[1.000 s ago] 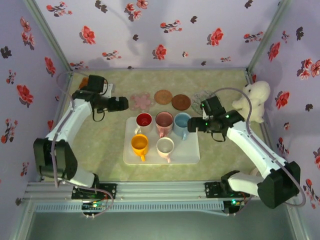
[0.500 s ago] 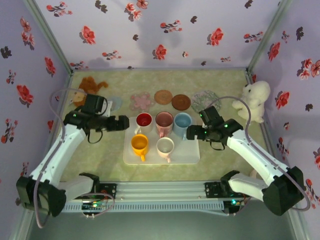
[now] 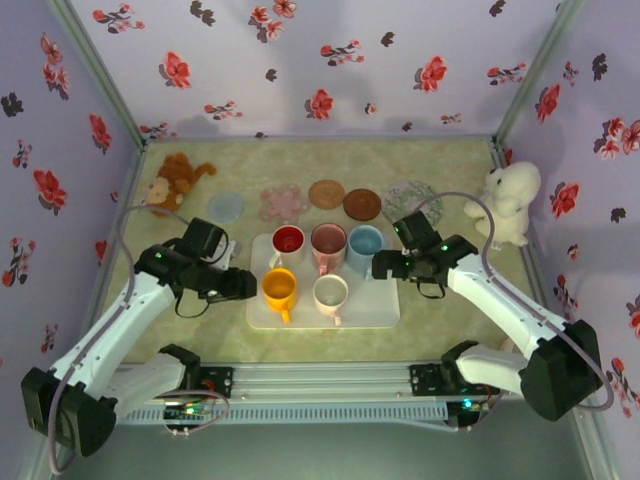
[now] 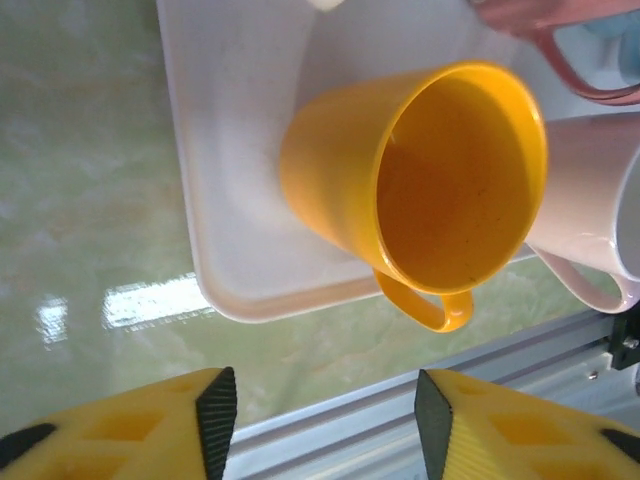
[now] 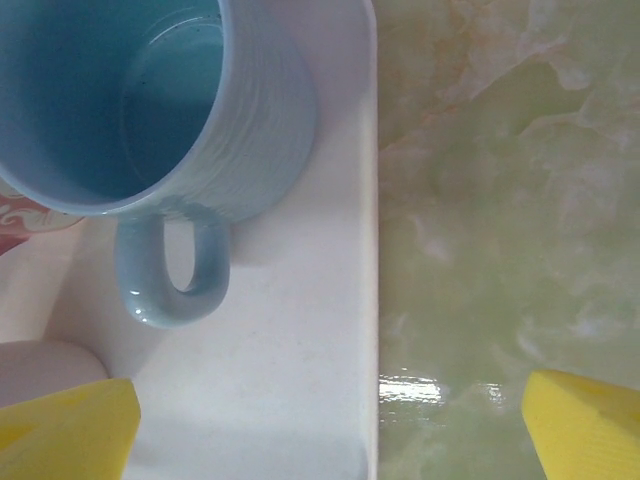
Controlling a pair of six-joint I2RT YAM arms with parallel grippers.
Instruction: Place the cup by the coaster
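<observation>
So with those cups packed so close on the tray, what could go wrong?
The yellow cup stands right beside the white cup, so the left claw could knock the neighbour when it grips. The blue cup sits near the tray edge; a nudge from the right claw might tip it off.

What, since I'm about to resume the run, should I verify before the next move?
1. Yellow cup upright on tray: ok.
2. Left gripper open, short of the yellow cup, nothing held: ok.
3. Right gripper open, blue cup ungrasped: ok.
4. Gap between yellow cup and pale cup: small.
5. Blue coaster bare: ok.
</observation>
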